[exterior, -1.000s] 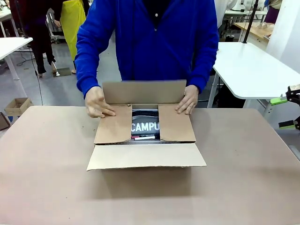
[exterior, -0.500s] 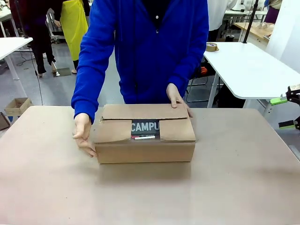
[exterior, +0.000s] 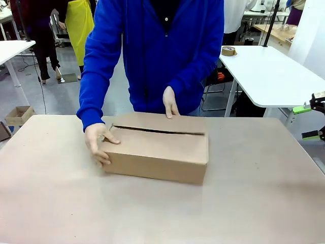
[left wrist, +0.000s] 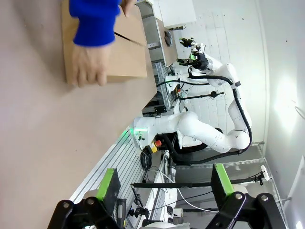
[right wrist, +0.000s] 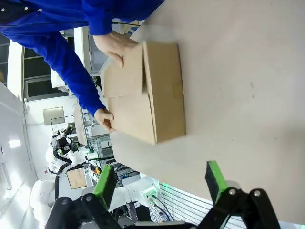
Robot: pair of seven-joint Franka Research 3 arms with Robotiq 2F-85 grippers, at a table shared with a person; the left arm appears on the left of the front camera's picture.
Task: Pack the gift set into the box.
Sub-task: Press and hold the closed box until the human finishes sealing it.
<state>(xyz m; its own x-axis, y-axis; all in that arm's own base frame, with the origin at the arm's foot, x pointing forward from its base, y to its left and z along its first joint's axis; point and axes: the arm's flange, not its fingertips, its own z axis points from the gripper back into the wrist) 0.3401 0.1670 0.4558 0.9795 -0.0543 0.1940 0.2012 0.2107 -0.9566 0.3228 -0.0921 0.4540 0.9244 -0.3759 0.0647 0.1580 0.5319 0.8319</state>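
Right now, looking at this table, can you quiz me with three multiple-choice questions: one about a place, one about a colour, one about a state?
1. Where is the cardboard box?
A) on the brown table, in front of the person
B) on the floor
C) on a shelf

2. What colour is the person's sleeve?
A) red
B) blue
C) green

3. How are the box's flaps?
A) standing open
B) torn off
C) folded down shut

Answers:
1 A: it rests on the tabletop just before the person.
2 B: the arm reaching to it is blue.
3 C: they lie flat, meeting at a narrow seam.
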